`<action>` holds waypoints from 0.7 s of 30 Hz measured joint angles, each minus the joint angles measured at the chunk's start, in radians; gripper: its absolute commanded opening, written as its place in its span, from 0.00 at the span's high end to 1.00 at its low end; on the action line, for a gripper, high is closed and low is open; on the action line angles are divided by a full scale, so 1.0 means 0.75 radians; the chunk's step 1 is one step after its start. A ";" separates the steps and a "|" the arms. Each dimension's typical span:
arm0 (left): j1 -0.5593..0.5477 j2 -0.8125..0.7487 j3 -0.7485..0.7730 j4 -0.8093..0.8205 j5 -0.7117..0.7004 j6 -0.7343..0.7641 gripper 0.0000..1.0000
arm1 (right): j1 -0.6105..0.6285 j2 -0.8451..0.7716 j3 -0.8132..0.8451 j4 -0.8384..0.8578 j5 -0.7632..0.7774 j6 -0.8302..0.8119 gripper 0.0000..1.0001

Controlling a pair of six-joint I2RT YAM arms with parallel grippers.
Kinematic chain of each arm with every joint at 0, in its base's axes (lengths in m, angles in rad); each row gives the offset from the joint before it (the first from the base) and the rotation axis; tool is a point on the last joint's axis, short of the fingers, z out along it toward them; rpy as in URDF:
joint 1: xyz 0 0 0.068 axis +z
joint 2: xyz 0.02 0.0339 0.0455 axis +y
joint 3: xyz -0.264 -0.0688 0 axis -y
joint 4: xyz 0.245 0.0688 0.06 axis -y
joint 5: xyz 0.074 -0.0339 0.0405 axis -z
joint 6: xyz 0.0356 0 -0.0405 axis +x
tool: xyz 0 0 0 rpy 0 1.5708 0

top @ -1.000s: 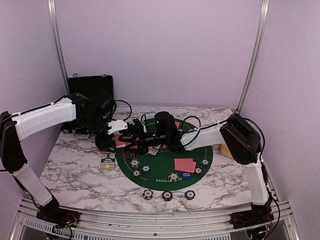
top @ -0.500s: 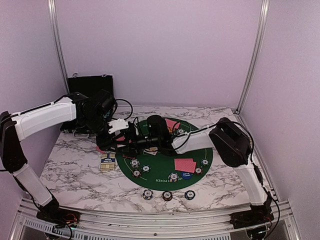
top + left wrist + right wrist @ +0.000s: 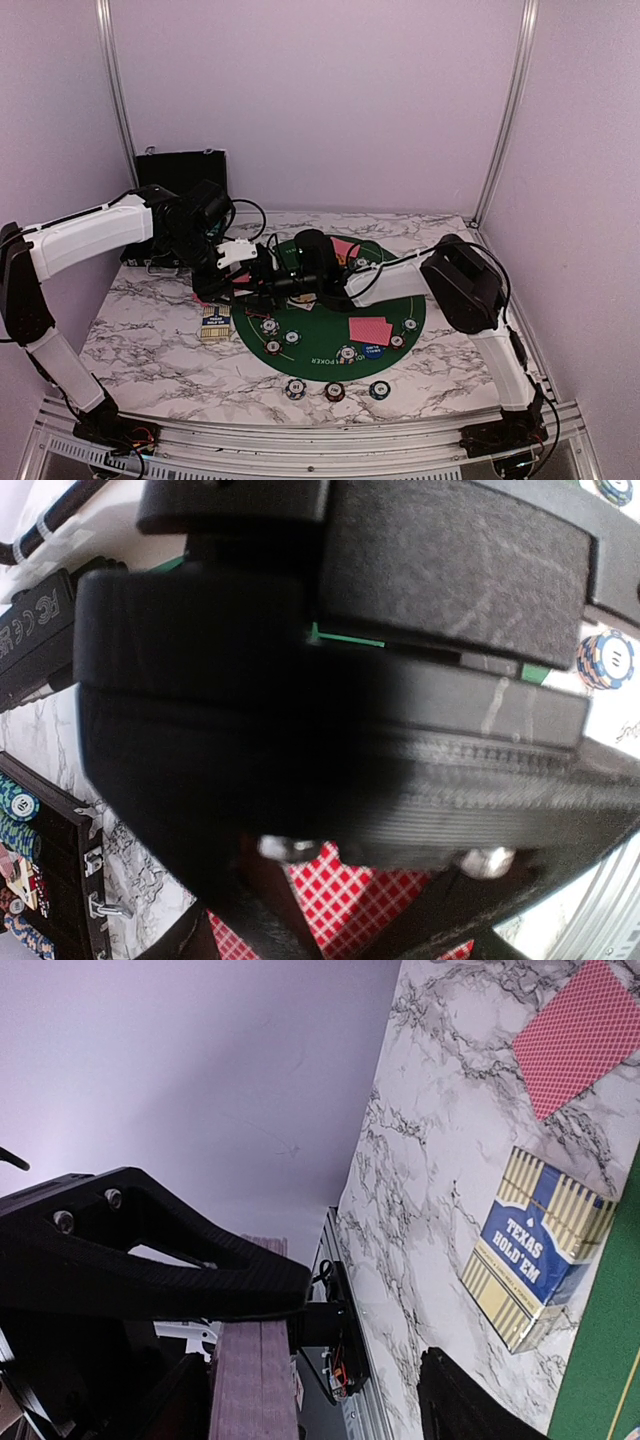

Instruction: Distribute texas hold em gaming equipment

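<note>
Dealing is looking partway done: chips are sitting along the table's near edge and on the mat, with cards lying there too. The left gripper is clamping the deck, and the right gripper is hovering beside it, jaws apart.

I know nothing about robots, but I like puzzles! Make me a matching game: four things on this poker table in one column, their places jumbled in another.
1. Texas Hold'em card box
2. black case
3. row of three poker chips
4. blue button disc

A. on the green mat, next to a pair of red-backed cards
B. on the marble tabletop, in front of the mat
C. at the back left corner
D. on the marble, beside the mat's left edge

Pairs: 1-D, 2-C, 3-B, 4-A.
</note>
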 measured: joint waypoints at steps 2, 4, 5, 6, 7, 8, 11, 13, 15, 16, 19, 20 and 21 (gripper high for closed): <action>-0.002 0.000 0.000 0.001 0.001 0.000 1.00 | -0.002 -0.019 -0.023 -0.008 0.004 -0.012 0.33; -0.007 0.000 0.000 0.001 0.004 0.000 1.00 | -0.005 -0.041 -0.044 -0.022 0.007 -0.024 0.35; -0.008 0.000 0.000 0.001 0.006 0.000 1.00 | -0.007 -0.049 -0.052 -0.026 0.009 -0.029 0.36; -0.008 0.000 0.000 0.002 0.008 0.000 1.00 | -0.010 -0.057 -0.062 -0.029 0.010 -0.034 0.38; -0.008 0.000 0.000 0.001 0.009 0.000 1.00 | -0.012 -0.065 -0.071 -0.030 0.011 -0.038 0.39; -0.008 0.000 0.000 0.002 0.010 0.000 1.00 | -0.015 -0.071 -0.078 -0.030 0.011 -0.042 0.40; -0.008 0.000 0.000 0.001 0.010 0.000 1.00 | -0.021 -0.090 -0.096 -0.032 0.012 -0.051 0.44; -0.008 0.000 0.000 0.001 0.010 0.001 1.00 | -0.024 -0.097 -0.104 -0.032 0.013 -0.054 0.47; -0.008 0.000 0.000 0.001 0.010 0.001 1.00 | -0.026 -0.104 -0.108 -0.034 0.013 -0.057 0.51; -0.008 0.000 0.000 0.001 0.009 0.001 1.00 | -0.026 -0.107 -0.110 -0.034 0.013 -0.058 0.53; -0.008 0.000 0.000 -0.002 0.008 0.002 1.00 | -0.030 -0.125 -0.127 -0.034 0.014 -0.058 0.55; -0.008 0.000 0.000 -0.003 0.008 0.002 1.00 | -0.032 -0.131 -0.133 -0.034 0.014 -0.058 0.56; -0.008 0.000 0.000 -0.004 0.005 0.002 1.00 | -0.034 -0.135 -0.137 -0.034 0.014 -0.057 0.56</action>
